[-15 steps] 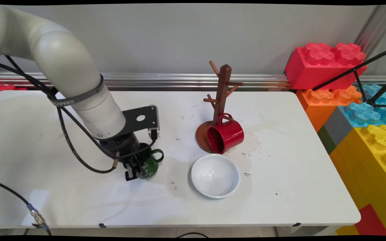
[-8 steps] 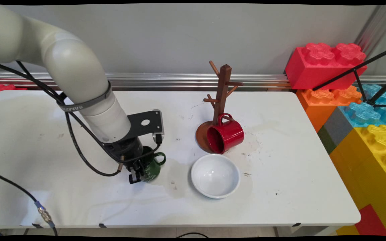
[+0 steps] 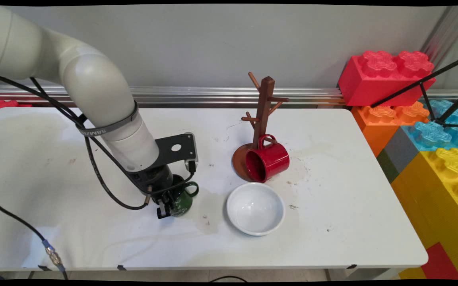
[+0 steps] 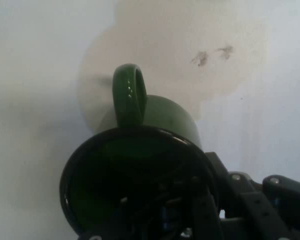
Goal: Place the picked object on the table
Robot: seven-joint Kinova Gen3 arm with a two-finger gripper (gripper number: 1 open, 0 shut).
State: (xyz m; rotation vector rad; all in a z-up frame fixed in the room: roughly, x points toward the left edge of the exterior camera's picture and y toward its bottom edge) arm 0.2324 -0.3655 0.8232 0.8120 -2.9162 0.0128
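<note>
Green mug (image 3: 182, 200), glossy, dark inside, looped handle, rim clenched in tool (image 3: 164, 206).

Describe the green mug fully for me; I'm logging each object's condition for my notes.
The green mug is dark, glossy green, ceramic by the look, with a dark interior and black rim. It stands upright on the white table, left of the white bowl, and its loop handle points toward the bowl. Faint white markings show on its side. The gripper is at its rim, one finger reaching inside the mug and the linkage outside the wall; it is clamped.
</note>
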